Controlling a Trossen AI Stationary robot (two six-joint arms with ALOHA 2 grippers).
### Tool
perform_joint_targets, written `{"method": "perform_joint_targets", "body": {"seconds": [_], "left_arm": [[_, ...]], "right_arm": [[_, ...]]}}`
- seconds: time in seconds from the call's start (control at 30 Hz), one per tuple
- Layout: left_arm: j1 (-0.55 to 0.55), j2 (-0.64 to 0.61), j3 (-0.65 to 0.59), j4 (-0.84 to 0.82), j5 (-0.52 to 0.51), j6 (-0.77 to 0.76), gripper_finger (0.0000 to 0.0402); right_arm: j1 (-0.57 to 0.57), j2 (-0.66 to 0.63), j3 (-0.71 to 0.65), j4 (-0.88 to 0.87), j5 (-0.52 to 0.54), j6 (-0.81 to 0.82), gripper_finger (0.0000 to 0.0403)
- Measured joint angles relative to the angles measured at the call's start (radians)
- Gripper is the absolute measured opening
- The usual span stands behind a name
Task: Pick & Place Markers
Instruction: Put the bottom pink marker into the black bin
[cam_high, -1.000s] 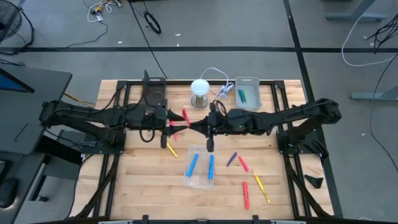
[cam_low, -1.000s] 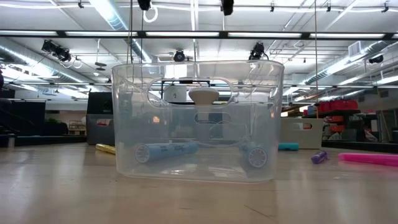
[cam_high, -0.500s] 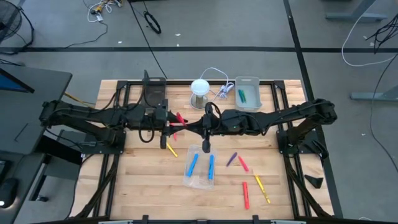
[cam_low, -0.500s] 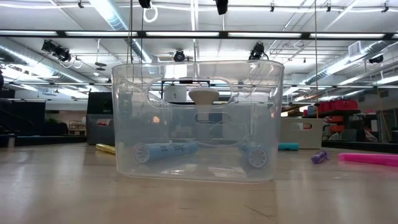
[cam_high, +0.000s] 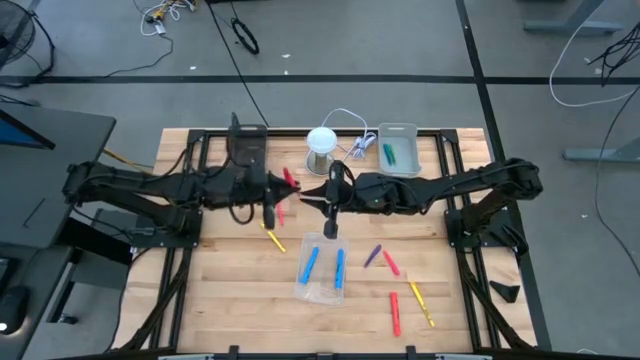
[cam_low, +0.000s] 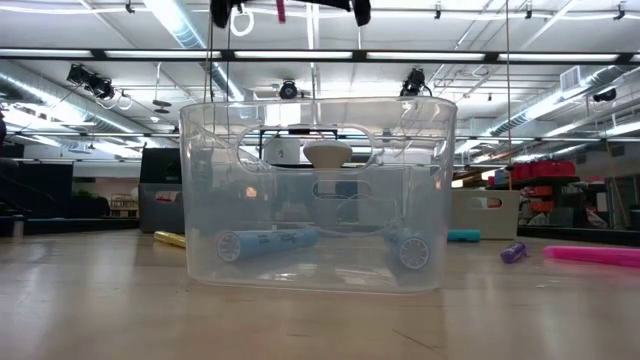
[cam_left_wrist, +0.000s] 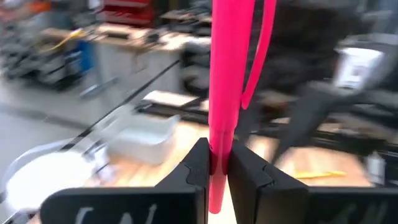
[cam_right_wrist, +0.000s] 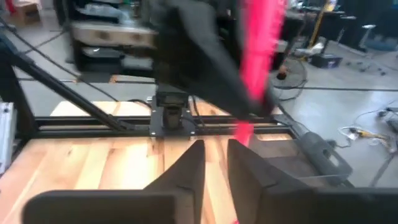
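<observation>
Above the table's middle, my left gripper (cam_high: 281, 190) (cam_left_wrist: 217, 165) is shut on a pink-red marker (cam_high: 290, 180) (cam_left_wrist: 224, 74). My right gripper (cam_high: 312, 197) (cam_right_wrist: 216, 163) faces it from the right, open, with nothing between its fingers; the marker (cam_right_wrist: 260, 56) stands just beyond them. In the low view the marker's end (cam_low: 281, 10) shows at the top edge. Two blue markers (cam_high: 325, 265) lie in a clear tray (cam_high: 320, 290) (cam_low: 318, 195). Yellow (cam_high: 275, 240), purple (cam_high: 372, 256) and red (cam_high: 395, 312) markers lie flat on the wood. My left gripper pinches the marker between its two fingers near its lower end (cam_left_wrist: 217, 149); a short stub (cam_left_wrist: 214, 199) sticks out below them. The fingers come about level from the table's left and lie across the marker. It stands nearly upright, lifted clear of the table.
A grey tray (cam_high: 398, 148) holding a green marker sits at the far right. Beside it stands a white round object (cam_high: 321, 145) with a cable. More red and yellow markers (cam_high: 420, 300) lie at the near right. Black frame rails run along the table's edges.
The marker, earlier between the two gripper tips, now sits with my left gripper and has tipped more upright. Its end has come into the low view's top edge. My right gripper's tip now stands slightly apart from it.
</observation>
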Motion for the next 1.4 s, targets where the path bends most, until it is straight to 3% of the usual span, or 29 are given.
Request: {"method": "perform_joint_targets", "body": {"seconds": [0.3,0.63,1.13,1.4], "left_arm": [[0.086,-0.025,-0.001,-0.272,-0.026,-0.220,0.0035],[0.166,-0.022,-0.001,-0.584,0.018,-0.486,0.0035],[0.280,-0.022,-0.001,-1.166,0.254,-0.881,0.0035],[0.353,-0.022,-0.001,-1.284,0.316,-0.945,0.0035]], "right_arm": [[0.001,-0.052,0.000,-0.148,0.024,0.029,0.0119],[0.001,-0.059,0.000,-0.226,0.023,0.055,0.0123],[0.000,-0.059,0.000,-0.233,0.024,0.000,0.0116],[0.000,-0.059,0.000,-0.230,0.024,-0.021,0.0116]]}}
